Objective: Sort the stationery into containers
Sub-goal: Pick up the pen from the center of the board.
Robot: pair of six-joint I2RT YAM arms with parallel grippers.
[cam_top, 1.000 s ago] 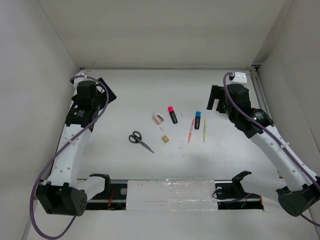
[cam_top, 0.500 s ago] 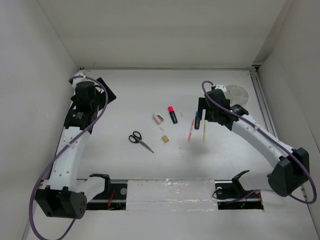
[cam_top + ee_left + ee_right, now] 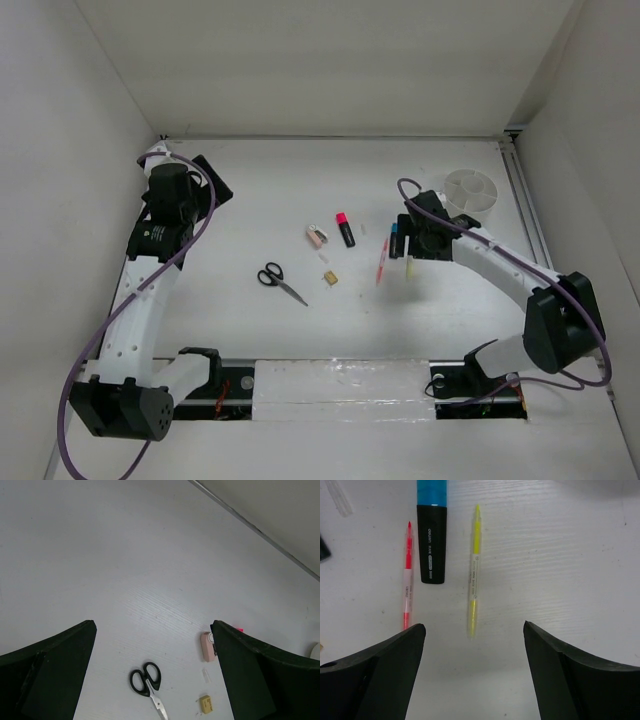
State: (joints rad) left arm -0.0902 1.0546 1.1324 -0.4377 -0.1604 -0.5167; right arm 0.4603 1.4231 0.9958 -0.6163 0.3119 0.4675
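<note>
The stationery lies in the middle of the table: black-handled scissors (image 3: 280,282) (image 3: 147,682), a pinkish stapler (image 3: 316,236) (image 3: 207,646), a tan piece (image 3: 330,277) (image 3: 206,704), a pink-capped marker (image 3: 345,230), a blue-capped marker (image 3: 432,540), a pink pen (image 3: 381,263) (image 3: 408,580) and a yellow pen (image 3: 409,268) (image 3: 474,575). My right gripper (image 3: 407,243) (image 3: 474,629) hangs open and empty low over the pens. The yellow pen's near end lies just ahead of the gap between its fingers. A round white bowl (image 3: 471,190), one of the containers, stands at the back right. My left gripper (image 3: 208,182) (image 3: 152,625) is open and empty at the back left.
White walls close the table on the left, back and right. A rail (image 3: 522,200) runs along the right edge beside the bowl. A small clear piece (image 3: 206,675) lies between the stapler and the tan piece.
My right arm has come down over the pens, uncovering the bowl. Its jaws have narrowed slightly. The left arm has not moved.
</note>
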